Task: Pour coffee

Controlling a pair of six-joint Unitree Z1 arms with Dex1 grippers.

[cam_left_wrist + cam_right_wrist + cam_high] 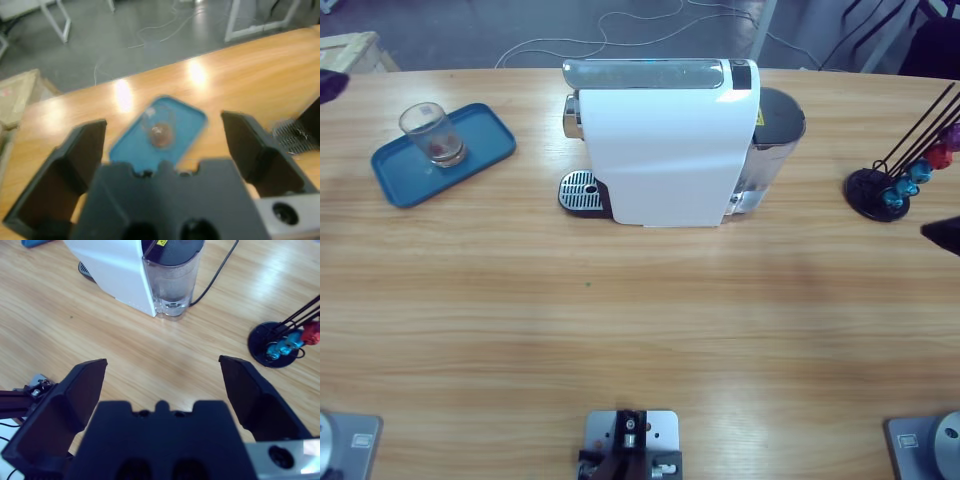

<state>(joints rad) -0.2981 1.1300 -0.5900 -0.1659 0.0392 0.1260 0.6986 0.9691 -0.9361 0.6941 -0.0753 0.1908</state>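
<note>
little coffee (445,150) lies in the bottom of a clear glass (433,133) standing on a blue tray (395,172) left of the white machine (665,150), while the left gripper (162,145) and right gripper (162,375) hover wide open and empty, well apart from it.
</note>
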